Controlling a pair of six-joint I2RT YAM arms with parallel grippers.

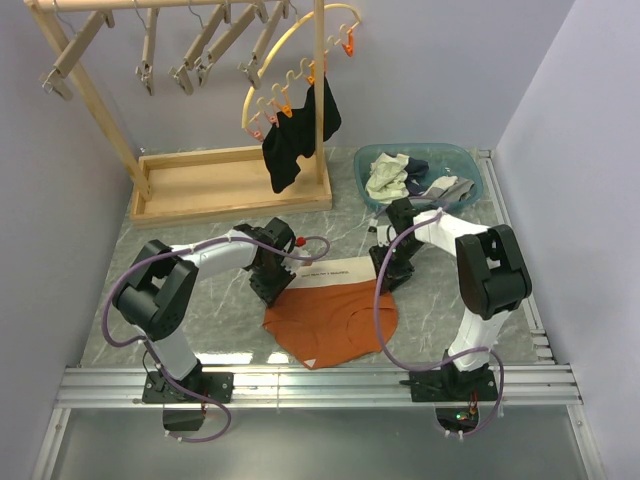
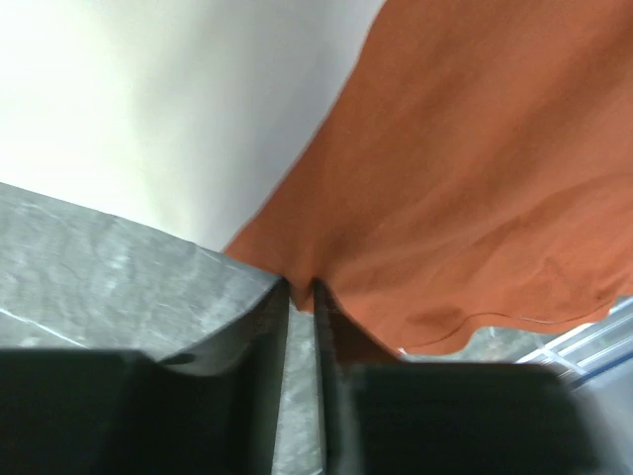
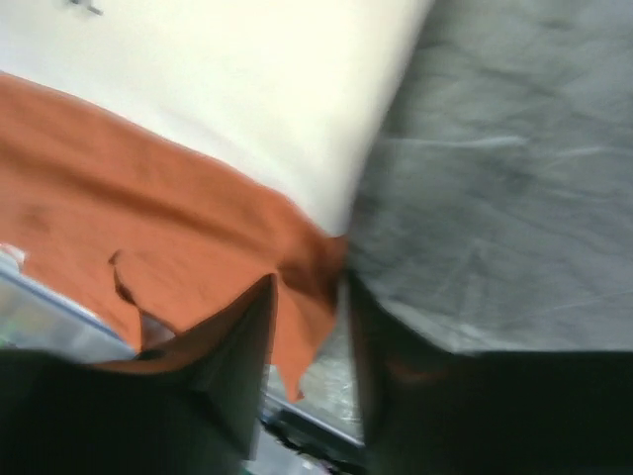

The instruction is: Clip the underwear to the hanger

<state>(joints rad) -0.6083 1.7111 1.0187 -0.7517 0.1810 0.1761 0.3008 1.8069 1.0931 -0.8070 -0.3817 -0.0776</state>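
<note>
Back left, on the rack: the hanger (image 1: 150,50), among others alike. Nipped almost closed on the underwear (image 1: 335,318) at its left waistband corner: the left gripper (image 2: 300,287). Spread flat on the table (image 1: 240,335), long axis left to right, waistband to the back, crotch towards the near edge. Opening around the right corner, fingers slightly apart with orange cloth between: the right gripper (image 3: 309,287)

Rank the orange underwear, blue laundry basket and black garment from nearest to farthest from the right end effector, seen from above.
1. Orange underwear: at the right end effector, front centre.
2. Blue laundry basket: behind it, back right.
3. Black garment: hanging, back centre.
</note>
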